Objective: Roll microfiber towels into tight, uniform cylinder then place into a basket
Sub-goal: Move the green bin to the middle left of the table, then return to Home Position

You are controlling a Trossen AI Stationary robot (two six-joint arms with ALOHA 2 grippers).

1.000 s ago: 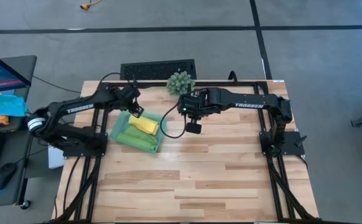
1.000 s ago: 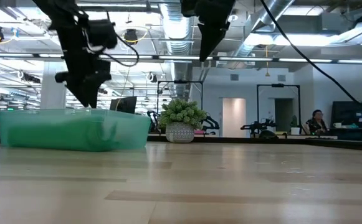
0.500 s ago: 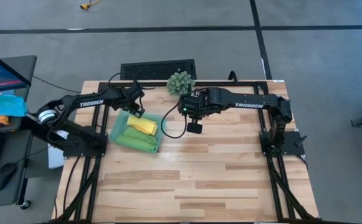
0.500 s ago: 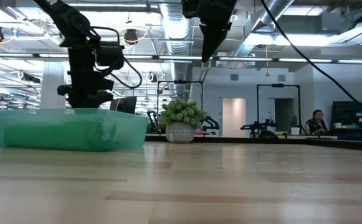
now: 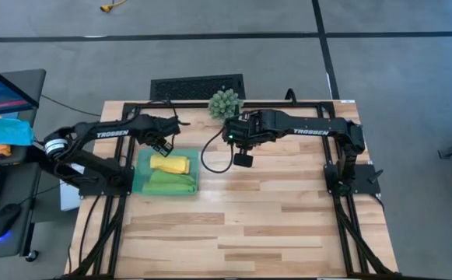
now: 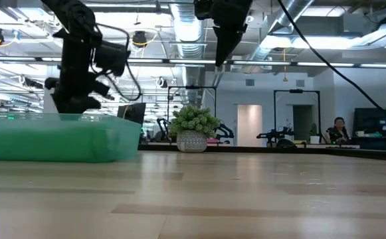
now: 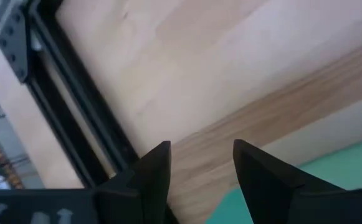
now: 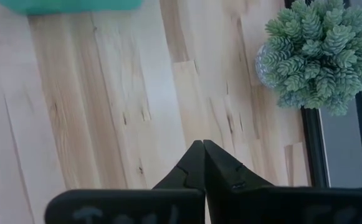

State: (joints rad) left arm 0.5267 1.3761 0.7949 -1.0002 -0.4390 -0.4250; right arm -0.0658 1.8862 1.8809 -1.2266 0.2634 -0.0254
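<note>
Where the high view looks straight down, a pale wooden desk (image 5: 241, 210) of glued planks sits inside a black frame, with a spiky green ball plant (image 5: 225, 103) at its far edge between the 2 arms. The basket (image 5: 139, 176), a shallow teal rectangle, lies on the left part of the desk and holds 2 rolled towels side by side: the yellow towel (image 5: 170, 163) on the far side, the green towel (image 5: 171, 180) on the near side. The left pincer (image 5: 161, 145) hangs just beyond the basket's far rim, empty. The right pincer (image 5: 242, 159) hovers over bare wood well to the right of the basket, a black cable looping beside it.

In the low view, the basket's translucent wall (image 6: 60, 139) fills the left; its contents cannot be made out through it. The plant stands in a small patterned pot (image 6: 191, 141) further back, and a person sits far off in the room.

The left wrist view shows 2 dark fingers (image 7: 152, 174) spread apart with nothing between them, above wood, the black frame rail (image 7: 68, 93) and a corner of teal.

The right wrist view shows its fingers (image 8: 190, 168) pressed together to a point, gripping nothing, over grained planks with the plant close by.
</note>
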